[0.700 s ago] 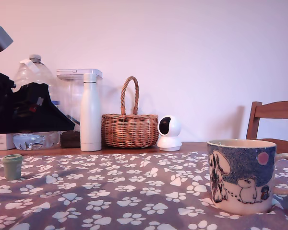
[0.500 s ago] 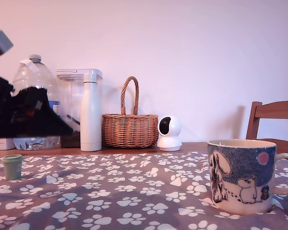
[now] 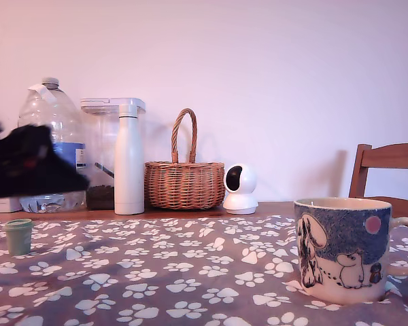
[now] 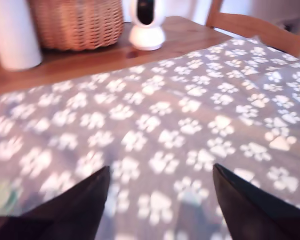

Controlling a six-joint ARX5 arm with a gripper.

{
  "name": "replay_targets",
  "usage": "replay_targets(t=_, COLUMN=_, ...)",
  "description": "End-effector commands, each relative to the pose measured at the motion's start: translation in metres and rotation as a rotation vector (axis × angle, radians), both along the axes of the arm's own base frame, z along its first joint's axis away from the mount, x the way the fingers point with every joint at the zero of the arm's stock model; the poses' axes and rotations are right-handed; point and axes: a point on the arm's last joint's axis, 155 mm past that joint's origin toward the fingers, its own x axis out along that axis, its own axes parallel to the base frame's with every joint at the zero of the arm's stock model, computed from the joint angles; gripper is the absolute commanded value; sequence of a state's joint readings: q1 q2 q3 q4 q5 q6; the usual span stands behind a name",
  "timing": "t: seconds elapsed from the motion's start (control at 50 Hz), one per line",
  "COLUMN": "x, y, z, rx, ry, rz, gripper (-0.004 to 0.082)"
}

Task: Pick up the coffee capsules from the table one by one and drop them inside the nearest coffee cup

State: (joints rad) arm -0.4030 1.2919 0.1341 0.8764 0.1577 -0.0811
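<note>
Taking the white bottle [image 3: 128, 159] as my marker in the exterior view: far to its left I see my gripper [image 4: 160, 172] as a dark blur hanging above the table [image 3: 190, 278], and the wrist view shows its fingers [image 4: 82, 202] spread wide with only paw-print cloth between them. Below that blur, a single coffee capsule [image 3: 18, 236] stands upright on the cloth, well to the bottle's left and nearer the camera. Just right of the bottle sits a wicker basket [image 3: 183, 178], then a small white camera [image 3: 240, 189]. Far right and close to the lens, I see the coffee cup [image 3: 343, 248] standing upright, well apart from the capsule.
</note>
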Motion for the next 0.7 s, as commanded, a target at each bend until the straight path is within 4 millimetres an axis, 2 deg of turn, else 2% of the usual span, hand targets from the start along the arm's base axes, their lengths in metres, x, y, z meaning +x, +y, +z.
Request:
replay_targets(t=0.0, x=-0.003, y=0.007, z=-0.002, rx=-0.021, ry=-0.003, rz=0.032, gripper=0.0591)
replay_targets(t=0.3, x=-0.008, y=0.042, z=-0.005, rx=-0.073, ry=-0.031, rz=0.184, gripper=0.059)
replay_targets(t=0.68, x=0.002, y=0.085, z=-0.018, rx=-0.095, ry=0.035, rz=0.372, gripper=0.0589)
